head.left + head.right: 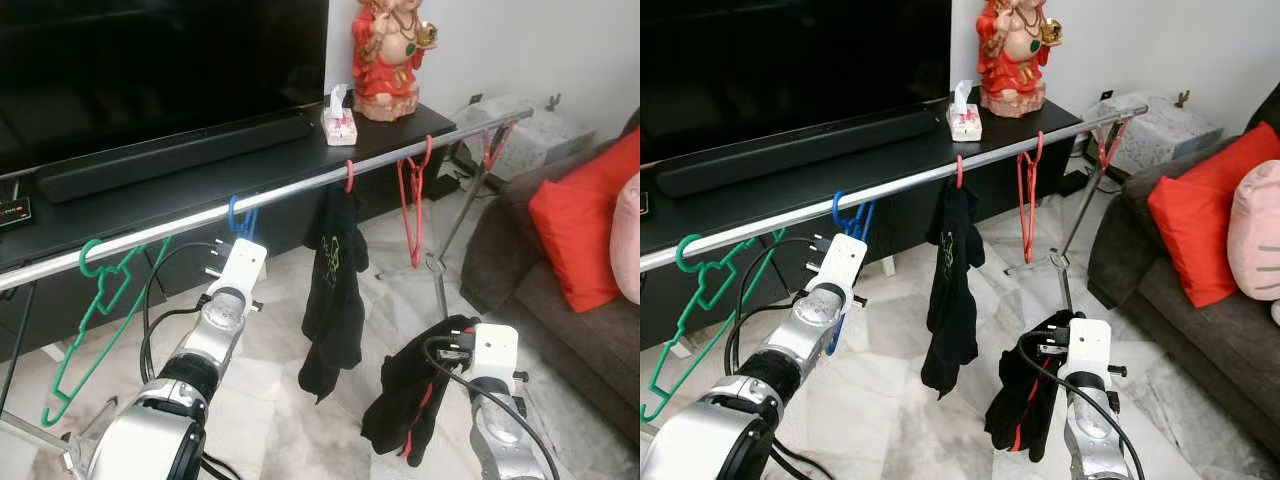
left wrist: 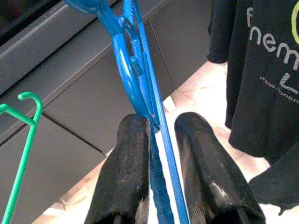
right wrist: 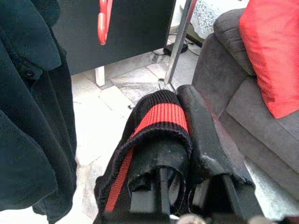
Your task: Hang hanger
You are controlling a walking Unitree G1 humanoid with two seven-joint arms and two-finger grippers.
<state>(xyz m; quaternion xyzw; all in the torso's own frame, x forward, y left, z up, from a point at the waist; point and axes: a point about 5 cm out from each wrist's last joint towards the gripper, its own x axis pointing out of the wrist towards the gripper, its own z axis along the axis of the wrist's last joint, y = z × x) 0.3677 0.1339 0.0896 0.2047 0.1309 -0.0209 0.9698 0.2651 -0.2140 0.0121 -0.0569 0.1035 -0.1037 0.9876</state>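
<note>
Nearest, right end effector (image 3: 180, 135) pinching black red-striped garment (image 1: 415, 400); left end effector (image 2: 161, 140) pressed on thin blue hanger (image 2: 135, 70) hooked over rail (image 1: 300, 187) — light, stiff, slick plastic, best gripped low.

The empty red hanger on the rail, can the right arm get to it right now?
Probably not yet: the right gripper is shut on a black garment and sits low, well below the red hanger on the rail.

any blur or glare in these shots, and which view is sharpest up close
Left eye view: even daylight, slightly soft, faint sheen on the rail. Left wrist view: crisp on the blue hanger between the left gripper fingers. Right wrist view: right gripper and black garment sharp, the cloth nearest the lens blurred.
</note>
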